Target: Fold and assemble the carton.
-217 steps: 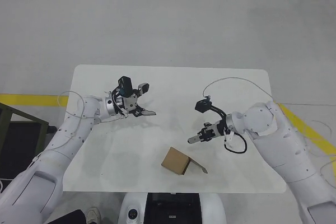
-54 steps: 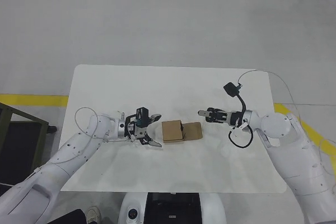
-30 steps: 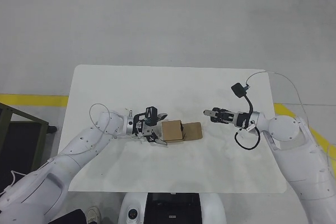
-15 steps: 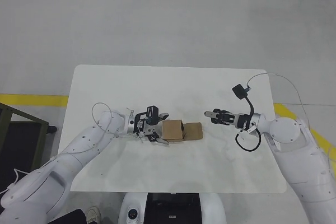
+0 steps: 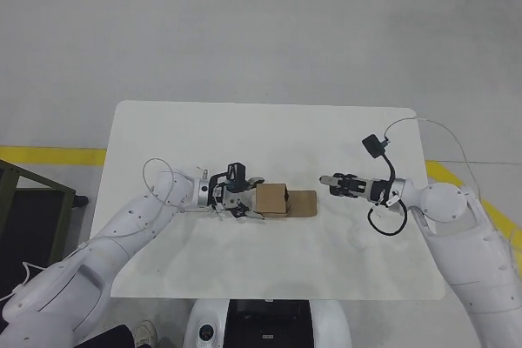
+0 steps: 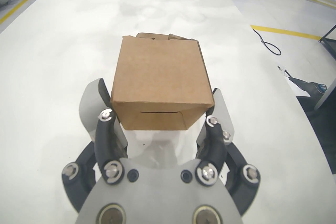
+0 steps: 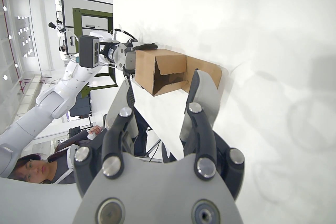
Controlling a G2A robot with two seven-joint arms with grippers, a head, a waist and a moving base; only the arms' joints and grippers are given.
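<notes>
A small brown carton [image 5: 271, 199] lies on its side at the middle of the white table [image 5: 261, 130]. Its open end [image 7: 168, 78] faces my right gripper, and one flap [image 5: 304, 203] lies flat on the table. My left gripper [image 5: 250, 202] stands open around the carton's closed end [image 6: 155, 120], a finger [image 6: 103, 93] against each side. My right gripper [image 5: 328, 183] is open a short way beyond the flap, with nothing between its fingers [image 7: 203, 93]. In the right wrist view the carton [image 7: 147, 64] sits in front of my own gripper [image 7: 165, 91].
A dark green frame [image 5: 7, 196] stands off the table's left side. Yellow floor tape [image 5: 43, 155] runs along both sides. A thin cable [image 5: 391, 122] loops above the right arm. Bare tabletop lies on the far side and along the front edge [image 5: 270, 291].
The carton, once near the front edge, is now mid-table. In the last half second my left gripper barely moved around its closed end, nudging it slightly right. My right gripper drew back a little.
</notes>
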